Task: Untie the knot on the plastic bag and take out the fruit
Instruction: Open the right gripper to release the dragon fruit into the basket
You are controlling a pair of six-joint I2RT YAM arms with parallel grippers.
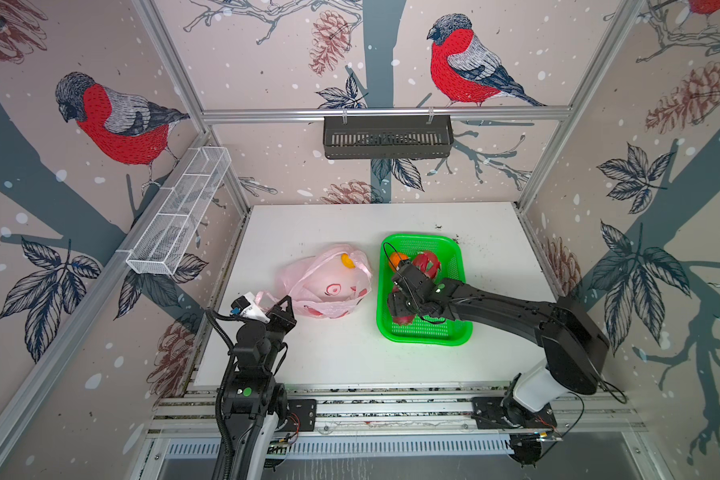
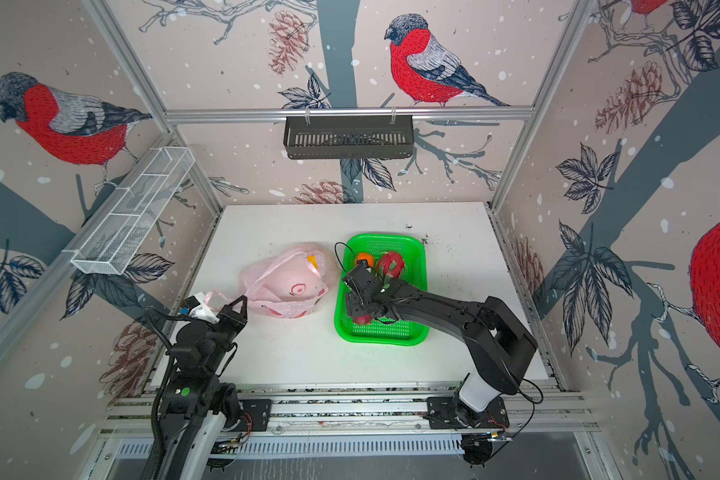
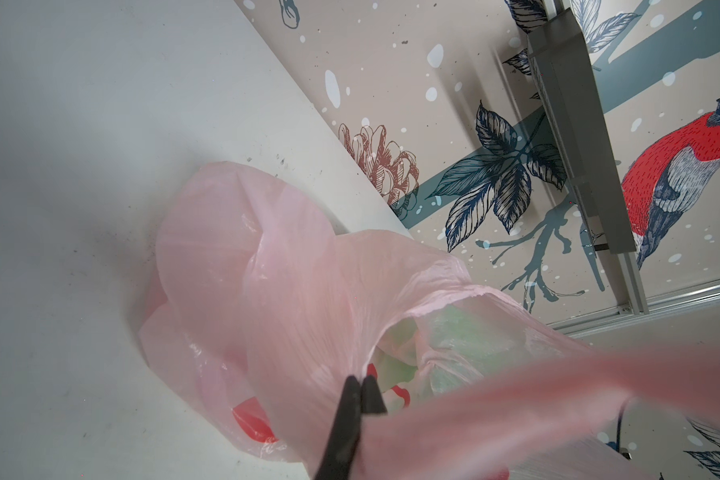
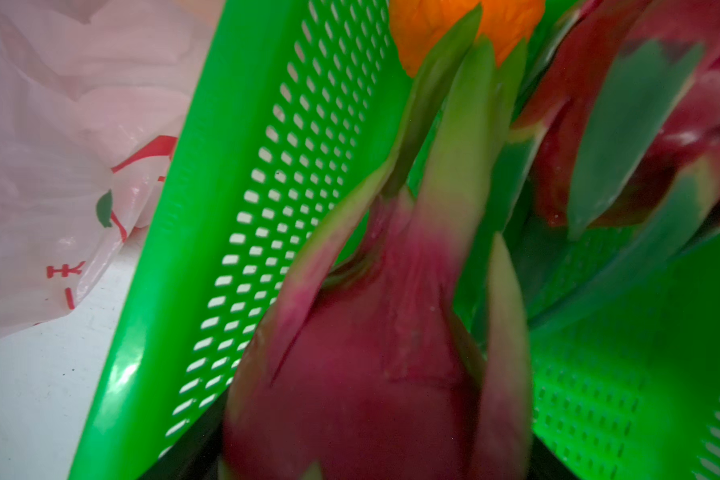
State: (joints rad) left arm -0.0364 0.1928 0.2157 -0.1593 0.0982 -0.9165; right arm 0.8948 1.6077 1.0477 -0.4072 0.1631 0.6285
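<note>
Left hand point(image 1: 285, 302): clenched on pink bag point(image 1: 329, 286) film; may tear if tugged. Right hand point(image 1: 400, 309): grasping dragon fruit point(image 4: 371, 374) in green basket point(image 1: 427, 337), bag's 3 o'clock; could slip.

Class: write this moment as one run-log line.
left gripper: shut on bag | right gripper: around dragon fruit in basket, grip unclear | seen in bag: orange

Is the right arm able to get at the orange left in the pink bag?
Probably not yet: the right arm holds a dragon fruit in the green basket. Once free, likely yes: the open bag lies alongside.
</note>
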